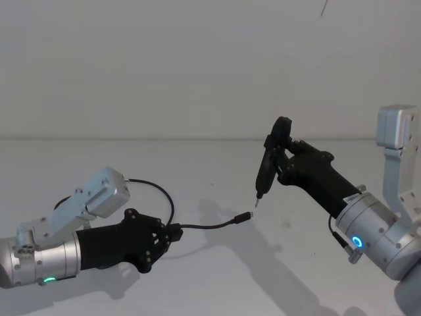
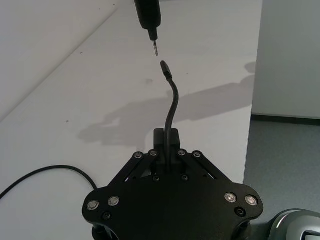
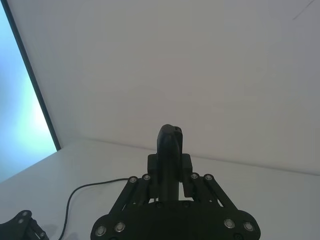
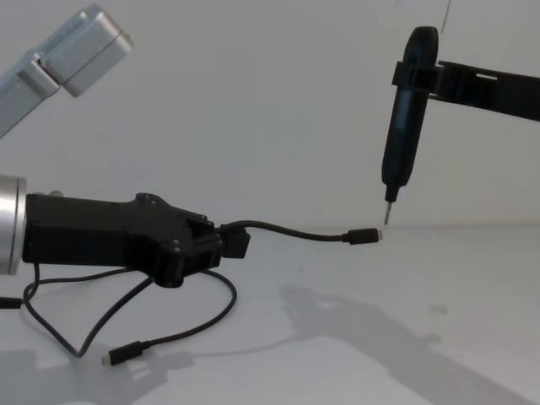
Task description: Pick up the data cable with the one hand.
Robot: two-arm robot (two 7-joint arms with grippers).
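The head view looks forward and down on the white counter (image 1: 217,263) from above. The chest view sits lower and looks across it side-on. Both share the data cable (image 1: 210,226) and the pen-shaped tool (image 1: 266,168). The left wrist view peers closely along the left gripper (image 2: 167,145) toward the tool tip. The right wrist view faces the wall (image 3: 190,65) over the right gripper (image 3: 170,165).

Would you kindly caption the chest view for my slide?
Left gripper holds the cable aloft, plug near the right arm's pen tool.
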